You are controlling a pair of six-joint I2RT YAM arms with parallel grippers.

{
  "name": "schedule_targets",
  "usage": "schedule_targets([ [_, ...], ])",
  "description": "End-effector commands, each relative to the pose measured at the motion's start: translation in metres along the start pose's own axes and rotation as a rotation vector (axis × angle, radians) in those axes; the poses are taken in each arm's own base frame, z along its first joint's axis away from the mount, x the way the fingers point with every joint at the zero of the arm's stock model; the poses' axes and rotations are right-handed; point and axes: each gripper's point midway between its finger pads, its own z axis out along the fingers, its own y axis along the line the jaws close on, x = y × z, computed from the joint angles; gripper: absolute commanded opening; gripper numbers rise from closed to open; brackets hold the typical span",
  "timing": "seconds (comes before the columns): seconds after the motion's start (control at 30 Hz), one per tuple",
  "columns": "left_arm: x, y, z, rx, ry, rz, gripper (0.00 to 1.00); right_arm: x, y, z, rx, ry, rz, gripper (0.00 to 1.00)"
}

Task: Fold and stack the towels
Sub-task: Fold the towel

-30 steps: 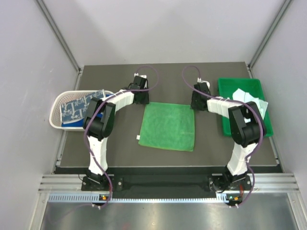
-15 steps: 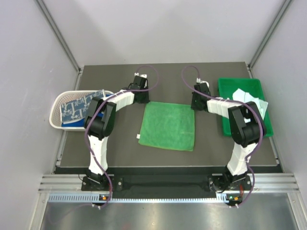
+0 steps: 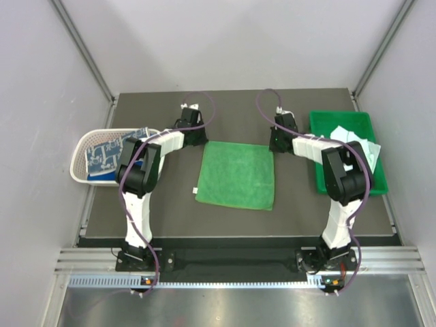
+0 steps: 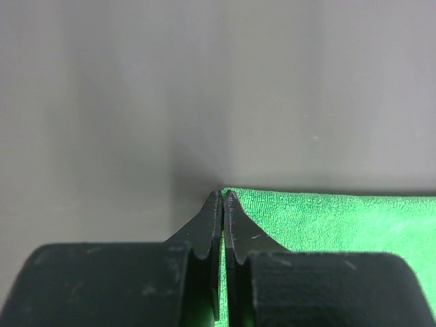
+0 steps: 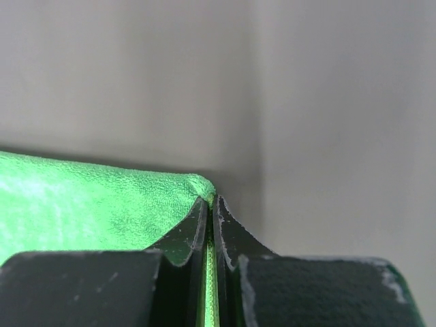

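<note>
Status: green towel (image 3: 236, 176) lies spread flat on the dark table (image 3: 163, 218), centre of the top view, w/ a small white tag at its lower-left edge. I've got one arm on each upper corner. Left gripper (image 3: 204, 141) sits at the upper-left corner, right gripper (image 3: 274, 145) at the upper-right. In the left wrist cam the left gripper (image 4: 223, 197) has its jaws pinched together, tips at the cloth corner, w/ green showing between the fingers lower down. The right wrist cam shows the same: right gripper (image 5: 210, 201) is clamped on the corner, a thin green sliver in the gap.

Left side of the top view: white basket (image 3: 80, 148) w/ a printed towel (image 3: 109, 151) inside. Right side: green tray (image 3: 340, 120) w/ pale towels (image 3: 354, 139) in it, well apart from the green one.
</note>
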Motion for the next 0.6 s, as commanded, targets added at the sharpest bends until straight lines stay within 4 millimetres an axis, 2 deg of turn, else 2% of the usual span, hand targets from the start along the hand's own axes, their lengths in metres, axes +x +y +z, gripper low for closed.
schedule_targets([
  [0.0, -0.033, 0.012, -0.014, -0.026, -0.106, -0.038, 0.00, -0.045, 0.017, 0.000, -0.062, -0.092, -0.032, 0.00],
  [0.1, -0.043, 0.016, -0.019, -0.017, -0.142, -0.047, 0.00, -0.061, 0.022, -0.002, -0.076, -0.125, -0.046, 0.00],
  [0.23, -0.065, 0.006, -0.025, 0.045, -0.228, -0.027, 0.00, -0.072, 0.023, -0.010, -0.094, -0.166, -0.054, 0.00],
  [0.37, -0.071, -0.006, -0.045, 0.121, -0.305, -0.010, 0.00, -0.071, 0.022, -0.023, -0.104, -0.192, -0.065, 0.00],
  [0.43, -0.070, -0.012, -0.052, 0.160, -0.315, -0.012, 0.00, -0.069, 0.021, -0.028, -0.108, -0.203, -0.064, 0.00],
  [0.53, -0.069, -0.018, -0.069, 0.200, -0.342, -0.028, 0.00, -0.057, 0.015, -0.034, -0.106, -0.205, -0.057, 0.00],
  [0.57, -0.061, -0.017, -0.070, 0.207, -0.337, -0.028, 0.00, -0.061, 0.017, -0.041, -0.116, -0.228, -0.051, 0.00],
])
